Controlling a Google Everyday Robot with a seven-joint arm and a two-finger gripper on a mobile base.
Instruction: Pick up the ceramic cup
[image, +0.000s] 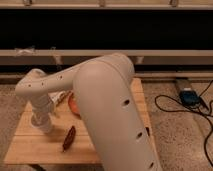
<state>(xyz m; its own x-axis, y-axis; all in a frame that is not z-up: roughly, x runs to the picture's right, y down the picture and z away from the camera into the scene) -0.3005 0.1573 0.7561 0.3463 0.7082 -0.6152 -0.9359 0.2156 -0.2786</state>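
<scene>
The single camera view looked down past the robot's bulky white arm (107, 110), which filled the middle of the frame and reached left over a wooden table (40, 145). At the arm's end the gripper (44, 126) pointed straight down over the left part of the table, near its middle; whether its jaws were wide, narrow or closed on anything could not be told. The ceramic cup was the white, round thing at the gripper's lower end. Just right of the wrist the orange bowl (73, 104) peeked out from behind the arm, and nearer the camera a dark reddish elongated object (69, 138) lay on the wood. A blue device (190, 97) with black cables sat on the floor at far right. Such a cup would likely be light, rigid, smooth and breakable, so a grip across the rim or wall, firm but gentle, seemed wisest.
</scene>
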